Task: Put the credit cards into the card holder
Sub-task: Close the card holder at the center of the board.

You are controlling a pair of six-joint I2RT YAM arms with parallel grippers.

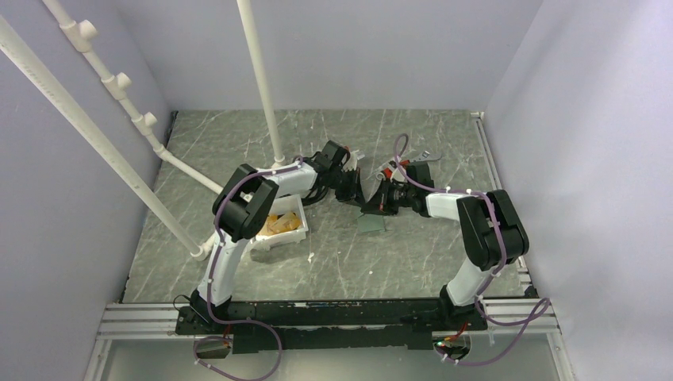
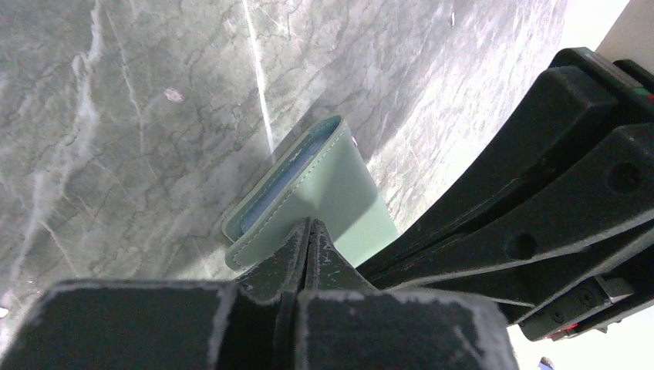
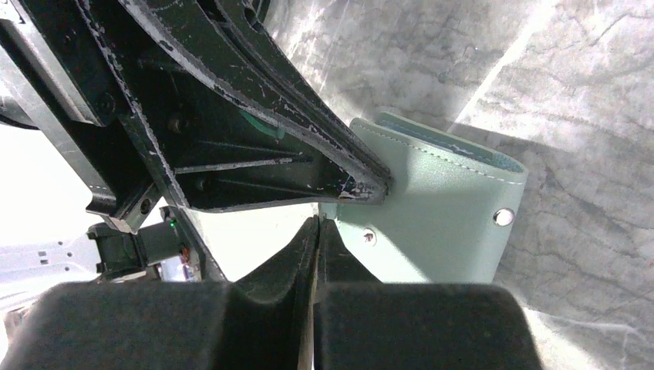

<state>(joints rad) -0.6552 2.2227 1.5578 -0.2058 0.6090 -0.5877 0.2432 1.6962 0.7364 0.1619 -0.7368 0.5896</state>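
- Top external view: the card holder [image 1: 371,225] lies on the table [image 1: 357,270] between the two arms, just under their meeting tips.
- Crumpled gold-orange items sit in the white tray [image 1: 302,226] beside the left arm, apart from the card holder.
- We see the left fingers [image 2: 297,240] pressed together, tips at the green cover; we cannot tell whether they pinch it.
- The right fingers [image 3: 307,240] are likewise closed, tips at the cover's edge near its metal studs.
- A strip of blue lining shows along one edge.
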